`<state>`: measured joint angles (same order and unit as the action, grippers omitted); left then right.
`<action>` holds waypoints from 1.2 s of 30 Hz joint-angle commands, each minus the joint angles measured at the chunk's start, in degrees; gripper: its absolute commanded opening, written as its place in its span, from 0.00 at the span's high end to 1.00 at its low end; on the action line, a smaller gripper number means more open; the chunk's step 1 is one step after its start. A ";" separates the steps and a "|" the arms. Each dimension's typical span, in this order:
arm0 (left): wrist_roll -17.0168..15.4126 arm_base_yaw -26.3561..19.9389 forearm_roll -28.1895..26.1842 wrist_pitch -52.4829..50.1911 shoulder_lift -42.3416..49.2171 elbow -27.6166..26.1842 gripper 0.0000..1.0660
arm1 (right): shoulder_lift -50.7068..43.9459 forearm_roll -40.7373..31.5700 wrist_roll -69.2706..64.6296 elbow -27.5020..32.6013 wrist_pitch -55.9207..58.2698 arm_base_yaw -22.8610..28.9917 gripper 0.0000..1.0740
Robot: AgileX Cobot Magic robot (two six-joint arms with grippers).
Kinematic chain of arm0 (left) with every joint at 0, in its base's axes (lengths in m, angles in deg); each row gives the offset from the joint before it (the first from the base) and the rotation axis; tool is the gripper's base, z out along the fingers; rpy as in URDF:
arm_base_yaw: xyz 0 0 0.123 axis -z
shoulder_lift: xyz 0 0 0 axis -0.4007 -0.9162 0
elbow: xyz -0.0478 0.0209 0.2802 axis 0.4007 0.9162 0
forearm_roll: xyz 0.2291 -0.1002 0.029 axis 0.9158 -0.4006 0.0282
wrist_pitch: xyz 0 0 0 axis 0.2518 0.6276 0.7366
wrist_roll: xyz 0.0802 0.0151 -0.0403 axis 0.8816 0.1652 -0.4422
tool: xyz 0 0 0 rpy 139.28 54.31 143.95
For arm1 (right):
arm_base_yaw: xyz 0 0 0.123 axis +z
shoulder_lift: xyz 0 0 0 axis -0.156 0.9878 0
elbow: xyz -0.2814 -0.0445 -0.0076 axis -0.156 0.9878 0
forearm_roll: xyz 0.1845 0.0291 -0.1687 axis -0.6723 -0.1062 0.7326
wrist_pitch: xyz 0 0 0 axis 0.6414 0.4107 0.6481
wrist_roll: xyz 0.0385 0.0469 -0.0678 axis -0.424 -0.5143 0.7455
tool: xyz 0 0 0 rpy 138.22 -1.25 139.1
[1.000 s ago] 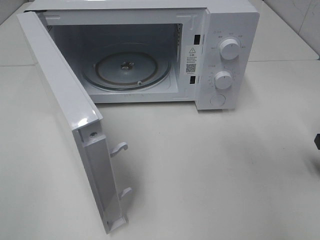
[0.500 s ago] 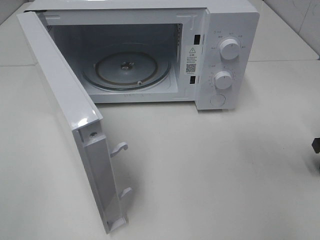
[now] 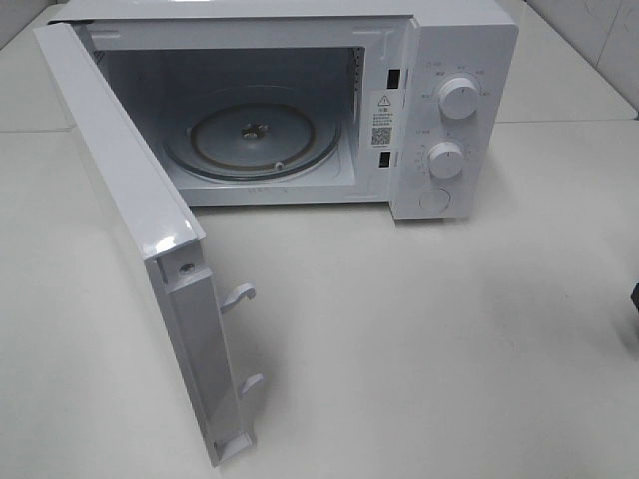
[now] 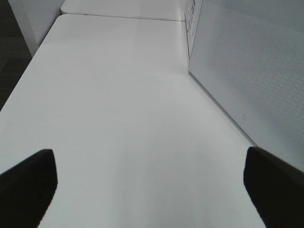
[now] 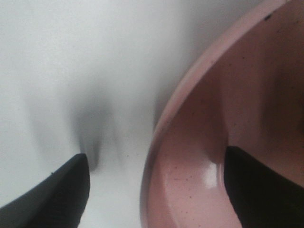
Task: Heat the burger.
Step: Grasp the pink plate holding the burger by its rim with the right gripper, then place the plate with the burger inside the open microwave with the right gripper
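Burger: I cannot tell where. My right gripper [image 5: 154, 190] is spread wide across the rim of the round pink plate [image 5: 199, 123]. My left gripper [image 4: 152, 190] is spread wide above the white table [image 4: 118, 95], near the white microwave door [image 4: 251, 71].

Burger out of every view

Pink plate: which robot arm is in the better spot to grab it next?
Right. The right gripper is open with the rim of the round pink plate between its fingers. The left gripper hangs over the white table beside the white microwave door, no plate in its view.
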<state>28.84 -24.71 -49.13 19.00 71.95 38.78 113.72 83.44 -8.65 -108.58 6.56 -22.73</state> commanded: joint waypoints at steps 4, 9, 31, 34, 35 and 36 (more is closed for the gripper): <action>0.11 -0.06 0.06 -0.86 0.97 0.00 0.04 | 1.49 -0.29 0.57 -0.11 4.01 -0.34 0.32; 0.11 -0.06 0.06 -0.86 0.97 0.00 0.04 | 1.49 -0.29 0.80 -0.11 5.27 -0.34 0.58; 0.11 -0.06 0.06 -0.86 0.97 0.00 0.04 | 1.49 0.11 -3.90 -0.11 7.16 -0.11 1.00; 0.11 -0.06 0.06 -0.86 0.97 0.00 0.04 | 1.43 1.66 -5.10 -0.11 7.28 1.09 1.00; 0.11 -0.06 0.06 -0.86 0.97 0.00 0.04 | 1.43 1.66 -5.10 -0.11 7.28 1.09 1.00; 0.11 -0.06 0.06 -0.86 0.97 0.00 0.04 | 1.15 1.78 -5.39 -0.11 7.28 1.72 1.00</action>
<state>28.84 -24.71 -49.13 19.00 71.95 38.78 114.52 85.96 -13.07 -109.27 13.15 -21.87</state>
